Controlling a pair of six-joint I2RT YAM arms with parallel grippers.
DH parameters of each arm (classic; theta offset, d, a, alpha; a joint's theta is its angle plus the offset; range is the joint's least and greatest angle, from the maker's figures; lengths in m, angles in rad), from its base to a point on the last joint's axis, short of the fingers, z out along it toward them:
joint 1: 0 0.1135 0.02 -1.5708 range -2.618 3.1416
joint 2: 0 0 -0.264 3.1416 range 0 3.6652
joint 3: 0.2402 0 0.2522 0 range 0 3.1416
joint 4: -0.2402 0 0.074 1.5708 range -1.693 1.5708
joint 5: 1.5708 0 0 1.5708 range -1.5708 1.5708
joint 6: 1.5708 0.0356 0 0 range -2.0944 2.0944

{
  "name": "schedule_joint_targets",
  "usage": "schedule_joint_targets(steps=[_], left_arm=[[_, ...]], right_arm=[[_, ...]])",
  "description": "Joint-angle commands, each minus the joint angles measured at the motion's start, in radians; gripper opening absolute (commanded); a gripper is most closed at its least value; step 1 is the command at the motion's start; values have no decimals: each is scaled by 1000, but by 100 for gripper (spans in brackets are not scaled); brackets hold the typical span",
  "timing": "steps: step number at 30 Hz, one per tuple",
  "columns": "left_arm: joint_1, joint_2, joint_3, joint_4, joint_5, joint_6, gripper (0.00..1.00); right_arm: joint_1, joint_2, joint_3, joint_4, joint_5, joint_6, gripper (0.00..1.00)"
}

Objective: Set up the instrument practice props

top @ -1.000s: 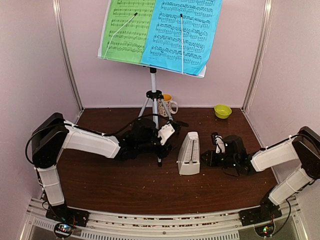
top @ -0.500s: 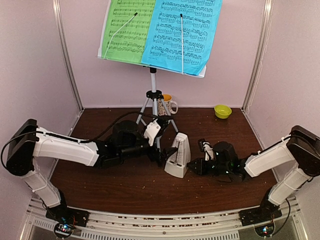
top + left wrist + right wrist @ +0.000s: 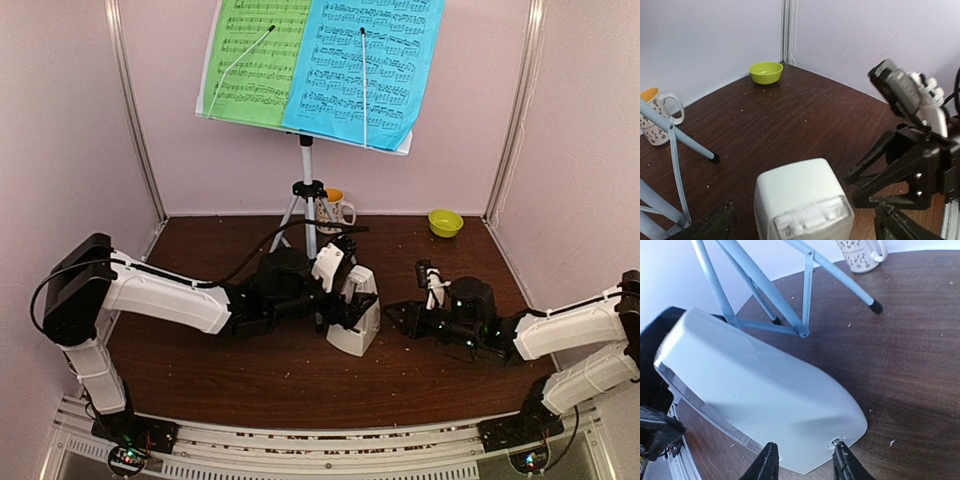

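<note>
The white music stand (image 3: 308, 205) stands at the back on its silver tripod and holds a green sheet (image 3: 255, 60) and a blue sheet (image 3: 365, 65). The white pyramid metronome (image 3: 358, 318) with its clear cover stands mid-table, leaning a little. My left gripper (image 3: 345, 298) is open, with a finger on each side of the metronome's top (image 3: 800, 197) and a gap on both sides. My right gripper (image 3: 397, 318) is open at the metronome's right side (image 3: 765, 390), its fingertips (image 3: 769, 460) at the base edge.
A patterned mug (image 3: 340, 211) with an orange inside stands behind the tripod legs (image 3: 677, 145). A lime-green bowl (image 3: 445, 222) sits in the back right corner. Pink walls close in the table on three sides. Crumbs lie scattered on the dark wood.
The metronome has shifted left and now leans. My left gripper pulled back, then came forward over the metronome's top. My right gripper followed the metronome left, then eased back slightly.
</note>
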Motion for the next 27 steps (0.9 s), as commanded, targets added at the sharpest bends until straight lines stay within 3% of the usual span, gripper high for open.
schedule_joint_targets(steps=[1,5,15,20,27], left_arm=[[-11,65,93,-29,-60,-28,95],[-18,120,149,-79,-112,-34,86],[-35,188,245,-194,-178,-45,61],[-37,124,220,-113,-178,-21,33],[-37,81,248,-22,-188,38,16]], right_arm=[[-2,-100,-37,-62,155,-69,43],[-6,-176,-67,-103,249,-91,52],[-10,-195,-115,-103,303,-121,59],[-8,-149,-137,-2,233,-111,59],[-6,-135,-160,120,182,-108,60]])
